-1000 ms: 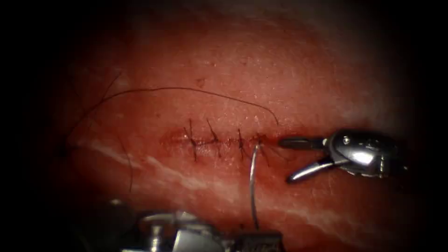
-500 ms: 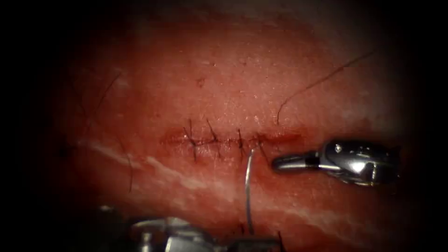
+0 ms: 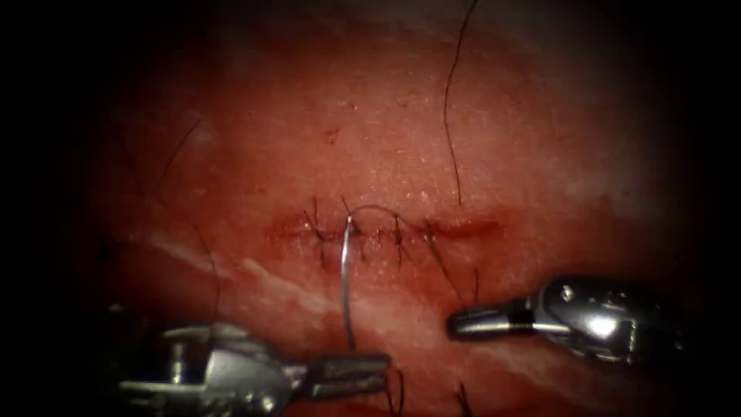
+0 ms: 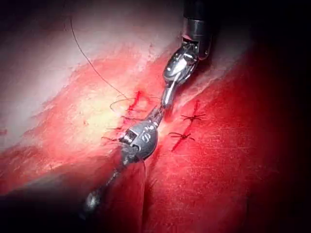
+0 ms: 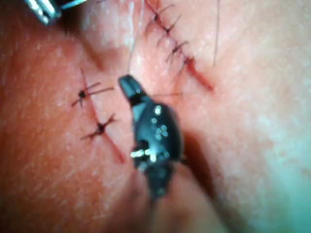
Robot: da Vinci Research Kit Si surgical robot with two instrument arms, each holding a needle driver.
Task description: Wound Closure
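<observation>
Both tools closed: left tool (image 3: 351, 371) grips needle (image 3: 345, 282) near its tip, right tool (image 3: 482, 320) on thread (image 3: 448, 116); needle may twist, thread may snag.

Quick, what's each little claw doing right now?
Left tool: fingers shut on the needle, near one end.
Right tool: fingers shut, apparently on the thread.
</observation>
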